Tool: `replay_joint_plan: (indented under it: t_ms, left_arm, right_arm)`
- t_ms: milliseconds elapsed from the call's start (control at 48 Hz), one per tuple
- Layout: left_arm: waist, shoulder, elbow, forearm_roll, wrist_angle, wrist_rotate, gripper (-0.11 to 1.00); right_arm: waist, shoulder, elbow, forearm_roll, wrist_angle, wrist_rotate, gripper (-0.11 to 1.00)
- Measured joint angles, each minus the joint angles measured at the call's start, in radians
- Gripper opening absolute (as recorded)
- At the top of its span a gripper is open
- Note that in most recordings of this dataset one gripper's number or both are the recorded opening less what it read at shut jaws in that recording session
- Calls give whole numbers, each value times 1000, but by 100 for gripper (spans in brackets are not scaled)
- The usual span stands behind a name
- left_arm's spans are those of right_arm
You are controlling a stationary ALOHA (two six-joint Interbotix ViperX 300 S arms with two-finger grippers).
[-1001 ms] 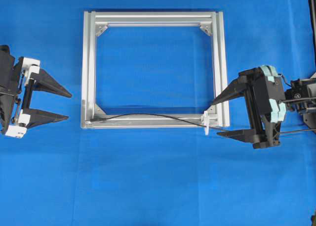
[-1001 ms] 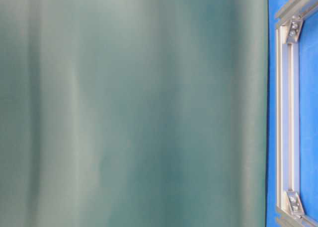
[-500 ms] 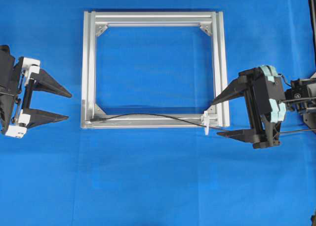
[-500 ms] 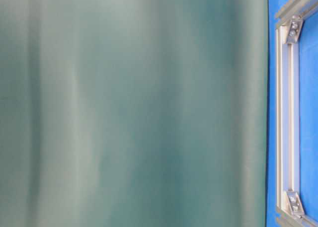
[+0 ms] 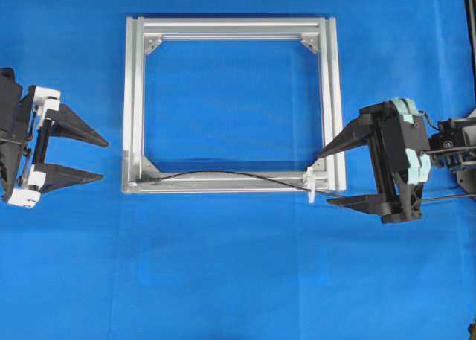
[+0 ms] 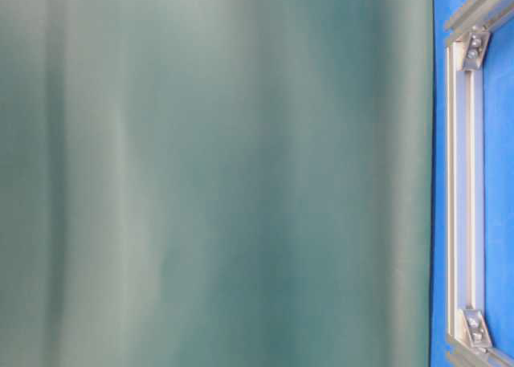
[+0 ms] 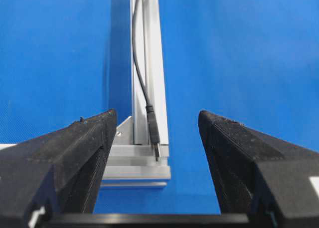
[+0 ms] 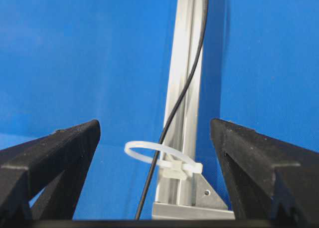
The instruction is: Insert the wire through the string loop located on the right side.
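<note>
Wire already runs through the string loop between my wide-open, empty right claw. My left claw, also open and empty, frames the plug tip; I should back away without snagging.

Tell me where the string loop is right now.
In the overhead view the string loop sits at the aluminium frame's bottom right corner, with the wire passing through it, just left of the open right pincer.
</note>
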Motion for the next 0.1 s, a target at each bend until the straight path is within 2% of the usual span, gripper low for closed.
replay_joint_plan:
  t_ms: [104]
  left_arm:
    - [0, 2, 2, 0, 0, 0, 60]
  right_arm:
    - [0, 0, 0, 0, 0, 0, 92]
